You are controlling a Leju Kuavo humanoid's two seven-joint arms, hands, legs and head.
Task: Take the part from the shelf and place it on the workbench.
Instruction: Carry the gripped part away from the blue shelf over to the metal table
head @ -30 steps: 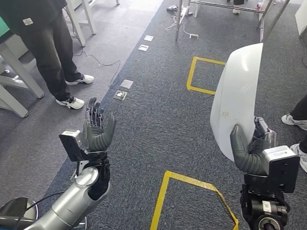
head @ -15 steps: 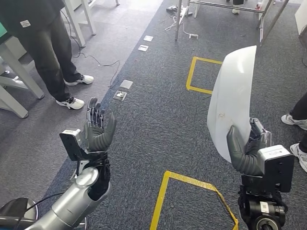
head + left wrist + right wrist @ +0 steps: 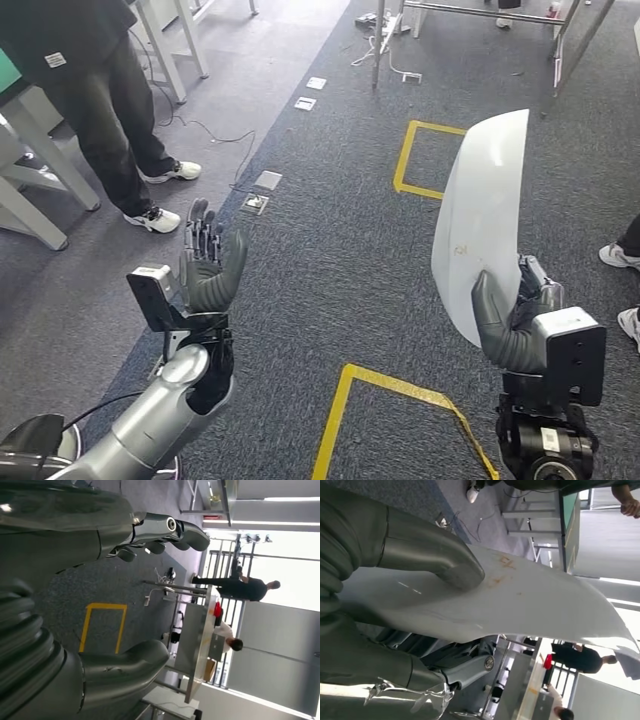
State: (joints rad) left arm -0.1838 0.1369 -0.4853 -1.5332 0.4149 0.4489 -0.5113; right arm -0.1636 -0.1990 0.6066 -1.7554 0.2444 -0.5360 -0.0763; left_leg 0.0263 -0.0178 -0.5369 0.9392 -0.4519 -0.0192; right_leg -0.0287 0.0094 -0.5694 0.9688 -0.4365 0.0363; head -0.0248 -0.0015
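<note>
Upright, a curved white plastic panel (image 3: 483, 215) is pinched low by the right hand (image 3: 513, 320); it could tip. Left hand (image 3: 207, 265) is spread, empty.

The white part (image 3: 483, 220) looked like smooth, faintly glossy plastic, the carpet (image 3: 340, 260) was rough matt pile, and the right hand (image 3: 521, 320) was dull grey.

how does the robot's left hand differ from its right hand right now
The left hand holds nothing, its fingers apart and raised; the right hand grips the curved white sheet-like part, thumb pressed on its face. The left hand sits over bare grey carpet; the right holds the part upright beside the far yellow tape square. Both are grey, raised at similar height, with a camera box at the wrist.
</note>
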